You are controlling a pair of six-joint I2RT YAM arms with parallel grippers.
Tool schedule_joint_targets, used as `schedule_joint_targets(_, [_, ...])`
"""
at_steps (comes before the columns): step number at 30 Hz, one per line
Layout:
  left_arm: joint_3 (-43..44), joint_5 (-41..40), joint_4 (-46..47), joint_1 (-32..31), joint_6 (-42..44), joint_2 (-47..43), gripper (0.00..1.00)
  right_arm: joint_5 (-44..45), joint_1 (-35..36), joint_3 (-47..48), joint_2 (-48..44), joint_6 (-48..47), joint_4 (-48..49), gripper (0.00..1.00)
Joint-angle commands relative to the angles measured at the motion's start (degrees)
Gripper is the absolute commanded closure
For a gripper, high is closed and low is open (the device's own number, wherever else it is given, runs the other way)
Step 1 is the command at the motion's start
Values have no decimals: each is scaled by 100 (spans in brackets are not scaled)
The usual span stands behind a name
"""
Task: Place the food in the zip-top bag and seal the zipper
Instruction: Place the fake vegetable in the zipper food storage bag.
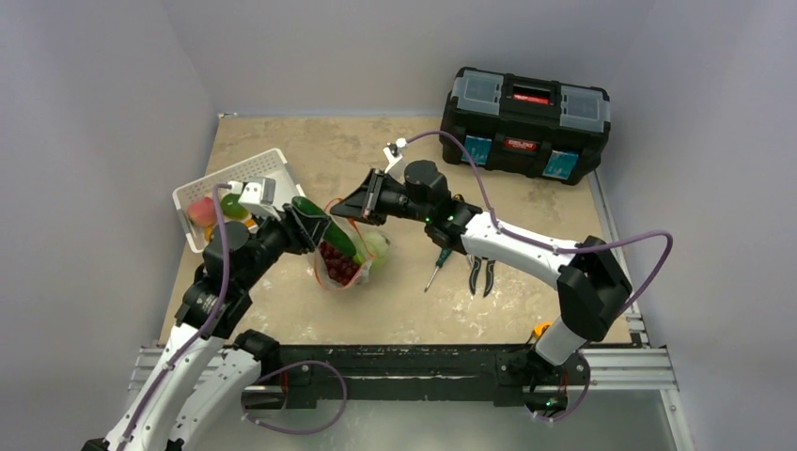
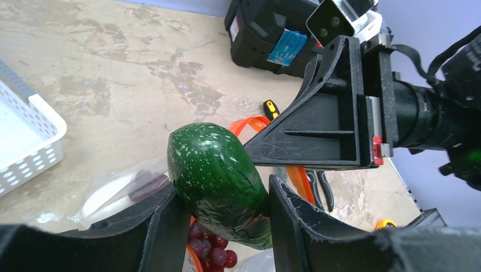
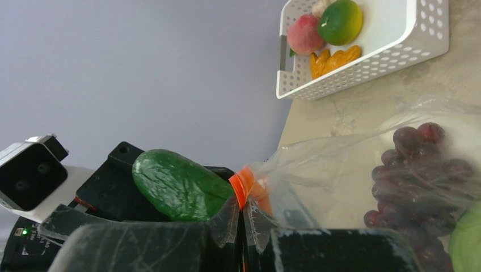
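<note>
Left pincer part open, clamped on cucumber, tilted above bag mouth. Right pincer fully closed, pinching orange zipper at bag's rim. Grapes inside bag, mid tabletop. Peach and green fruit in basket. Screwdriver and pliers near bag.

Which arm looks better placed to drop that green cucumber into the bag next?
Left, probably: the left tool grips the cucumber over the zip-top bag, while the right tool is pinching the zipper, holding the mouth up.
</note>
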Motion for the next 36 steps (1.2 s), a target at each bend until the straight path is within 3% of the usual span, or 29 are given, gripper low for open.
schedule_joint_targets(1, [-250,-153,-62,-40,185,-148,100,871,270,577,-105,413,-239,100])
schedule_joint_targets(9, [-642,276,337,-40,-199,-34,100,1427,367,908,-5,694,-344,100])
schedule_joint_targets(15, [-940,577,672,-40,-666,12,99,1334,373,1164,185,728,-185,100])
schedule_joint_targets(21, [-754,783,344,-31,-874,330,88,1331,373,986,139,702,-39,100])
schedule_joint_targets(26, [-658,1243,351,-28,-1077,553,87,1388,376,857,53,624,-63,100])
schedule_joint_targets(36, [-625,1261,12,-31,-1123,418,80,1534,370,536,-273,529,-22,100])
